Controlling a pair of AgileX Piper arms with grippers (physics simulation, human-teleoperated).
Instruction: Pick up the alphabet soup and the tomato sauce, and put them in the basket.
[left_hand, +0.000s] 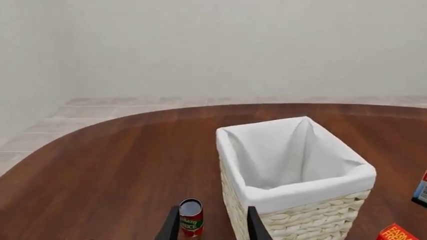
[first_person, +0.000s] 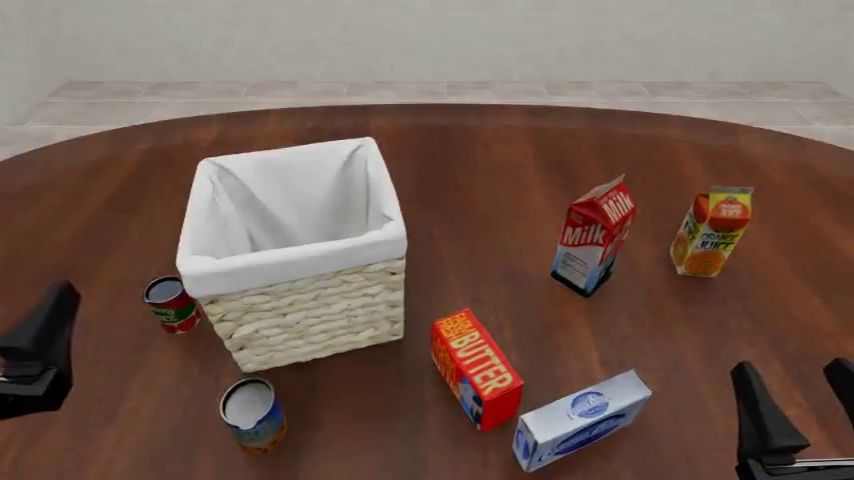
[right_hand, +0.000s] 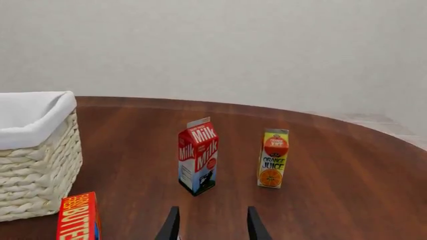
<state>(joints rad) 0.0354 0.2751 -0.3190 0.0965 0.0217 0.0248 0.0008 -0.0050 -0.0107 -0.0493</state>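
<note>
Tomato sauce (left_hand: 191, 217) — upright, dead ahead of left claw (left_hand: 210, 225), spread wide, empty; basket (left_hand: 293, 200) alongside.

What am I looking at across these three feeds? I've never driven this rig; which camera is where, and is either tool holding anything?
Two simulated arms work at a brown table. The wide picture looks down from behind them; the other two ride behind each tool. The left tool is open, facing the tomato sauce beside the basket. The right tool is open, facing the milk carton and orange juice. The alphabet soup stands before the basket, near a butter box and a blue-and-white box. Nothing is held.
</note>
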